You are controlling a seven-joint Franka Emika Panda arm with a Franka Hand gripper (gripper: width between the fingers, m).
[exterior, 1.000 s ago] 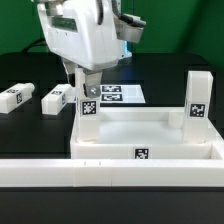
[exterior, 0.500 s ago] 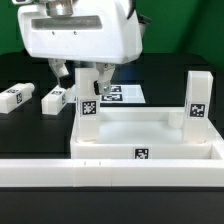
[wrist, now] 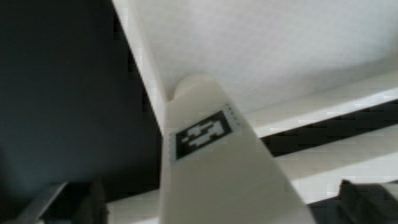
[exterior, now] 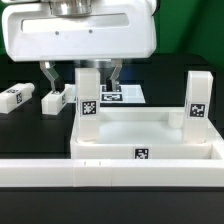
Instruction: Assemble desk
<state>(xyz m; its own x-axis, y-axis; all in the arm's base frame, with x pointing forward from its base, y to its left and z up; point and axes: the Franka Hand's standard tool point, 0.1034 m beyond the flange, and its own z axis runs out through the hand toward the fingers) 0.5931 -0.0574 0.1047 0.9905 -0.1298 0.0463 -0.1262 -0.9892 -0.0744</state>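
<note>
The white tray-like tabletop [exterior: 150,135] lies upside down behind the low wall. One white tagged leg [exterior: 88,104] stands upright in its corner socket at the exterior view's left, and a second leg [exterior: 198,98] stands in the right corner. My gripper [exterior: 82,80] is open, its fingers [exterior: 47,78] spread wide on either side of the left leg's top, clear of it. In the wrist view the same leg [wrist: 222,150] rises between the dark fingertips [wrist: 71,203] of my gripper [wrist: 217,205], over the tabletop [wrist: 267,50].
Two loose white legs [exterior: 13,97] [exterior: 56,98] lie on the black table at the exterior view's left. The marker board [exterior: 122,94] lies behind the tabletop. A long white low wall [exterior: 100,172] runs along the front.
The fingers, already nearly fully open around the left leg's top a second ago, have spread slightly wider. The hand now fills more of the exterior view. The leg stays upright in its socket.
</note>
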